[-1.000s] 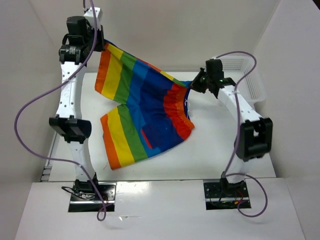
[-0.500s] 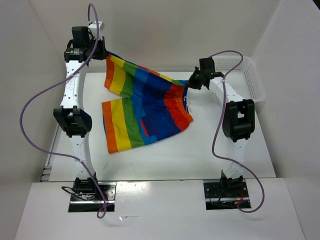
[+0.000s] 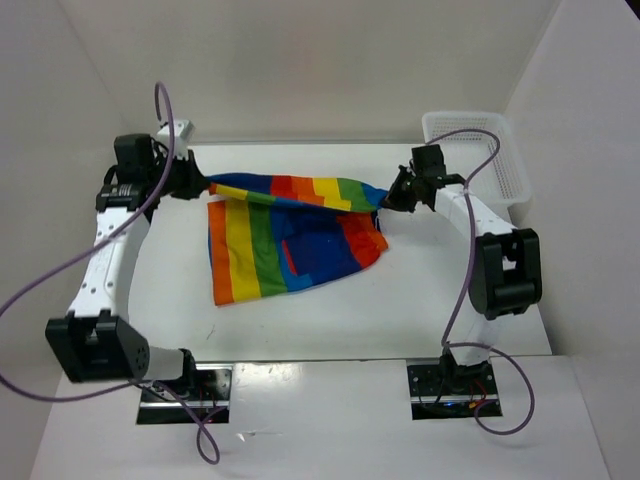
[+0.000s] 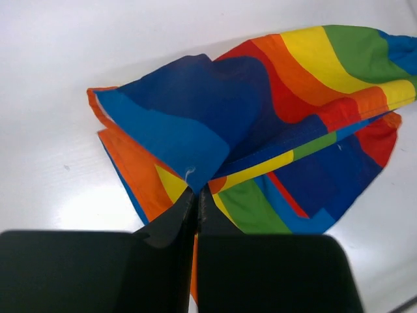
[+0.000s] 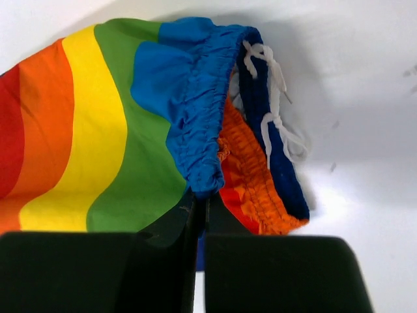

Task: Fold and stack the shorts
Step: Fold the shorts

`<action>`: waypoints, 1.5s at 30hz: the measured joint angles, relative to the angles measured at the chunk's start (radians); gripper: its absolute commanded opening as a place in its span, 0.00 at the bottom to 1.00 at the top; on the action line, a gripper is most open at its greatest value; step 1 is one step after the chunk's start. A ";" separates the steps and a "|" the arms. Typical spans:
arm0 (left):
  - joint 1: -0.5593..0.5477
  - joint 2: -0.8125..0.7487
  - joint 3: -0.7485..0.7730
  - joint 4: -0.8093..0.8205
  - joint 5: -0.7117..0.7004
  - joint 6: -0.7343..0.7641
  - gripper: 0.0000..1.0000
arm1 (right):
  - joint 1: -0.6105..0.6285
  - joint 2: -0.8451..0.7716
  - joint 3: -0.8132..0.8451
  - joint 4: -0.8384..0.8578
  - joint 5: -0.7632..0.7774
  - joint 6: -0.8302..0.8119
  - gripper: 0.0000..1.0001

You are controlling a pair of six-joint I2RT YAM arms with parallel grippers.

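The rainbow-striped shorts (image 3: 290,235) lie partly on the white table, one leg flat, the other stretched as a raised band between my two grippers. My left gripper (image 3: 200,186) is shut on the blue leg hem (image 4: 195,173) at the left. My right gripper (image 3: 388,197) is shut on the blue elastic waistband (image 5: 202,163) at the right. The white drawstring (image 5: 270,124) hangs beside the orange inner waistband (image 5: 251,189). In the left wrist view the folded leg (image 4: 273,130) drapes over the flat one.
A white mesh basket (image 3: 480,150) stands at the back right of the table (image 3: 350,310), just behind the right arm. White walls close in the left, back and right sides. Purple cables loop from both arms.
Both grippers have come down and toward the front with the shorts. The raised leg now hangs lower, but still well above the flat leg. The left arm has swung down to the left.
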 measured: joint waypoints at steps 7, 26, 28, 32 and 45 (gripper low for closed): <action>0.000 -0.256 -0.221 0.005 0.045 0.000 0.00 | -0.005 -0.115 -0.142 0.005 -0.023 -0.029 0.00; -0.012 -0.809 -0.674 -0.331 -0.015 0.022 0.88 | 0.035 -0.546 -0.559 -0.083 -0.079 0.058 0.84; -0.012 -0.773 -0.683 -0.333 -0.013 0.023 0.78 | 0.048 -0.546 -0.559 -0.091 -0.069 0.066 0.74; -0.012 -0.712 -0.728 -0.342 -0.010 0.021 0.63 | 0.049 -0.546 -0.559 -0.098 -0.036 0.103 0.57; -0.012 -0.508 -0.858 -0.303 0.034 0.021 0.67 | 0.049 -0.362 -0.558 -0.043 0.058 0.159 0.56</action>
